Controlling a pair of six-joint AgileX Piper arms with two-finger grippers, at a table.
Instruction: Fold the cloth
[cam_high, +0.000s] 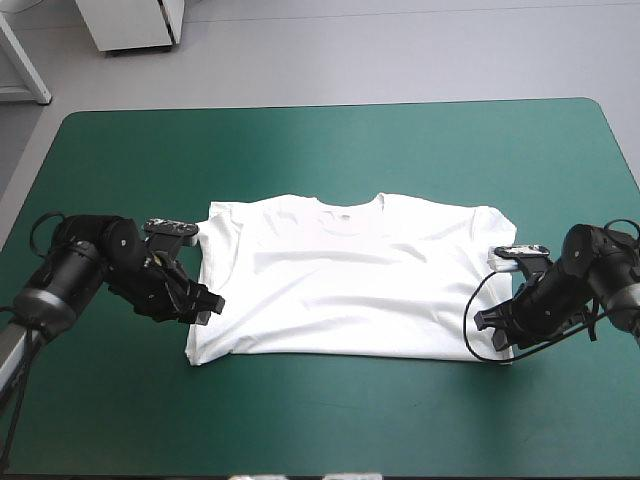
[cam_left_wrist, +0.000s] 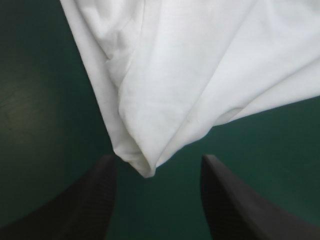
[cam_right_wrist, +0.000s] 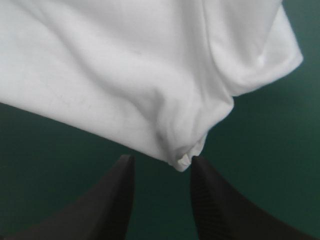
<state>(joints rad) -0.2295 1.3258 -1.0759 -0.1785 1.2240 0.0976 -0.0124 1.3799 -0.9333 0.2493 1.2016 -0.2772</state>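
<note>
white short-sleeved T-shirt (cam_high: 345, 280) flat on teal-green table cover (cam_high: 320, 150) | left gripper (cam_left_wrist: 157, 165) fingers apart, shirt corner just ahead | right gripper (cam_right_wrist: 162, 162) fingers apart, corner at tips

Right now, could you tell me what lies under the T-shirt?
The T-shirt lies flat on the teal-green cover, which shows all around it. Anything beneath the cloth is hidden. The left end effector and right end effector stand open at its near corners.

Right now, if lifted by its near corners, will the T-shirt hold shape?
Probably not: the T-shirt lies in soft wrinkles, so likely floppy. Its corner folds limply ahead of the left gripper, suggesting thin, light cloth.
</note>
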